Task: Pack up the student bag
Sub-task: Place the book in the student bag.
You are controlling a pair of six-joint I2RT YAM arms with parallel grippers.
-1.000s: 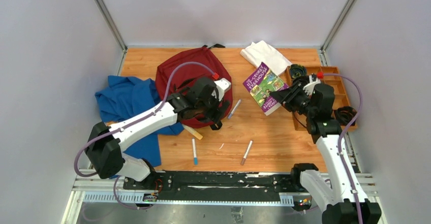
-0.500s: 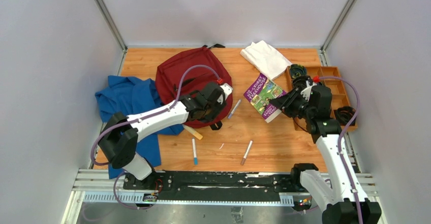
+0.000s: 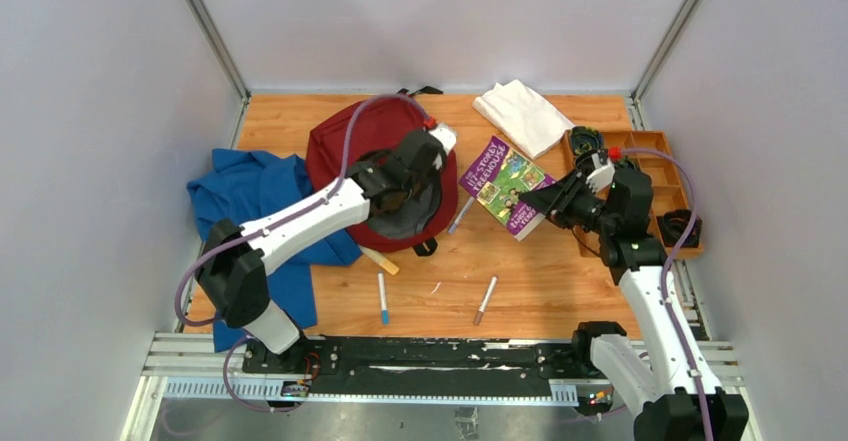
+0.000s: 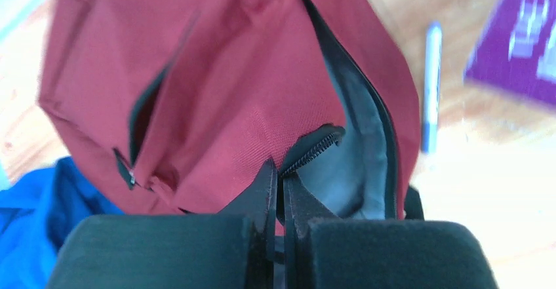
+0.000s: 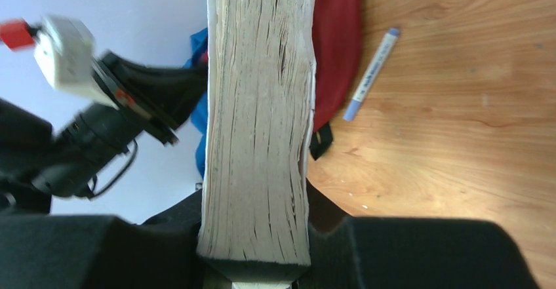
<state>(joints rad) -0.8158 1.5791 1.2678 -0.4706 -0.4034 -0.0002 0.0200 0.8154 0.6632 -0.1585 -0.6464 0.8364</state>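
The student bag (image 3: 338, 149), a large dark red fabric backpack with black zippers, lies at the back of the light wooden table (image 3: 560, 281), left of centre, with a black loop (image 3: 424, 90) at its far end. Its near right side gapes open, showing grey lining (image 3: 408, 223). The left wrist view shows a slanting front pocket slit (image 4: 147, 109) partly open.

The left gripper (image 4: 278, 183) has its jaws pressed together on the zippered rim of the student bag's opening. The left arm stretches diagonally forward from its base, elbow raised, forearm passing over a crumpled blue garment (image 3: 240, 196) that lies just left of the bag.

The right gripper (image 3: 550, 201) is clamped on the page edge of a purple paperback book (image 3: 500, 181), cover up, between the bag and a wooden compartment tray (image 3: 662, 151). The right arm rises from its base and bends left at the wrist.

A blue-ended pen (image 3: 461, 214) lies between book and bag. Three more pens (image 3: 383, 298) lie nearer, and a white folded cloth (image 3: 522, 111) sits at the back.
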